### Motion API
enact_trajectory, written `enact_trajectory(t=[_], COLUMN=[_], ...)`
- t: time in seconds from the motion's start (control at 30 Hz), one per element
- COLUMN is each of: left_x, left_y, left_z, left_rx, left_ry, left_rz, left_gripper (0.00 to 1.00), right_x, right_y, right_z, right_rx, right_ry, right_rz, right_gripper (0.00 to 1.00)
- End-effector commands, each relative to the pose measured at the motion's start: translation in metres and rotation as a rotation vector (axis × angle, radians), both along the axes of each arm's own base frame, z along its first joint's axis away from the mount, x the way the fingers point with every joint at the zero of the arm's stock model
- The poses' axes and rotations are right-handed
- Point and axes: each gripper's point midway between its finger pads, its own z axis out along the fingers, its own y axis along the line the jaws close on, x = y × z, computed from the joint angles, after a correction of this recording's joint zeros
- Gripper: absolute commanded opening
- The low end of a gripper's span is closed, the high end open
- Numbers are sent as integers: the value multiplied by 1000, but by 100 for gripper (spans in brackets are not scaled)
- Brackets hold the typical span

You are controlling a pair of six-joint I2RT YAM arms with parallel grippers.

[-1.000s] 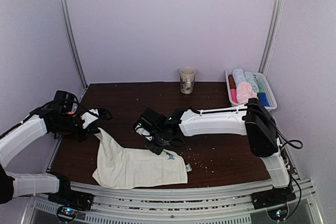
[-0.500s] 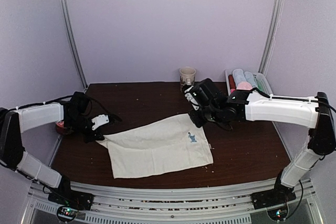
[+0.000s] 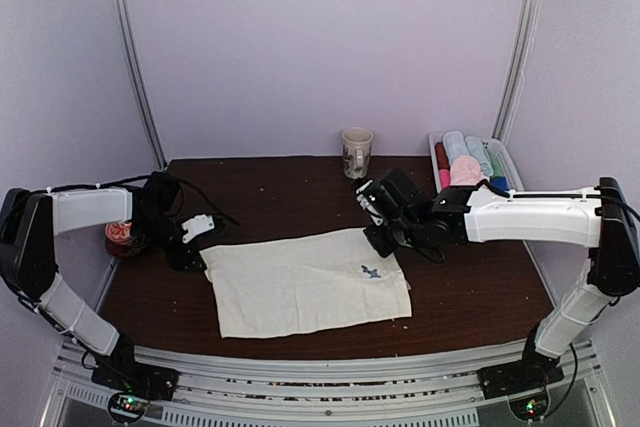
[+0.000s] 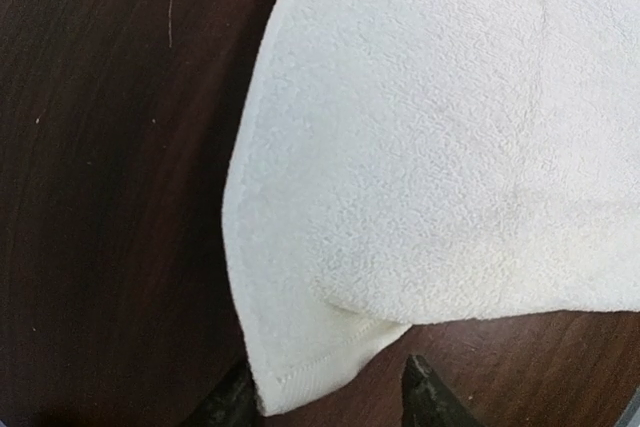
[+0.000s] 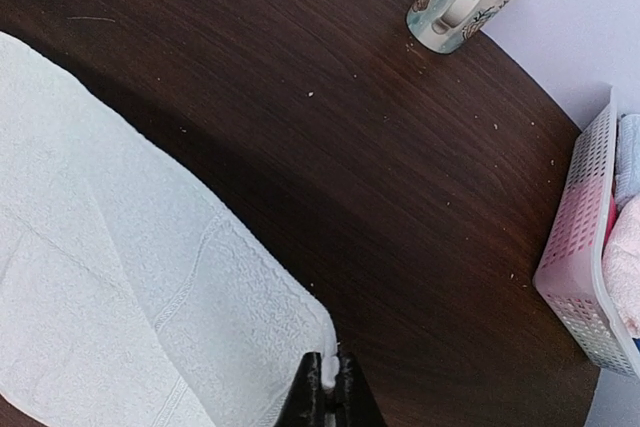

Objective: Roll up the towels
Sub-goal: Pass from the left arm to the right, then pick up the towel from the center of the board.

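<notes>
A towel [image 3: 310,282] is laid flat on the table [image 3: 260,187]; a mug [image 3: 356,152] is set behind it, a basket [image 5: 580,247] back right

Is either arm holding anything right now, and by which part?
The right gripper pinches the cream towel by its far right corner. The left gripper straddles the far left corner, jaws apart, not gripping.

Cream-white towel [image 3: 310,285] spread flat, unrolled
</notes>
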Motion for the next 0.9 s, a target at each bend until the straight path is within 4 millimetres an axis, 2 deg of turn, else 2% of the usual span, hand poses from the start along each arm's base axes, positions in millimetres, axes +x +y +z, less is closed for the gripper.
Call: enact_trajectory(t=[0.0,0.07,0.33,0.47,0.7,0.8,0.87], left_x=[13,16,26,25,20,26,32], left_y=[-12,-16,-18,-15,-14,-13,-11], left_z=[12,14,7,6,20,43,66], left_rx=[-53,-74,-78,-68,-74,-78,-85], left_ry=[-46,-55,-30,-31,-42,-107,-176], left_rz=[-26,-31,-2,12,22,41,56], left_gripper=[45,43,19,1,0,0,0], right_x=[3,2,-1,-1,3,9,14], right_y=[-6,-7,-6,-6,-13,-18,-23], right_z=[5,6,7,4,10,22,35], right_rx=[11,14,23,17,3,38,70], right_ry=[-24,-25,-18,-13,-51,-81,-110], right_rz=[-26,-26,-14,-12,-37,-50,-63], right_gripper=[0,0,0,0,0,0,0])
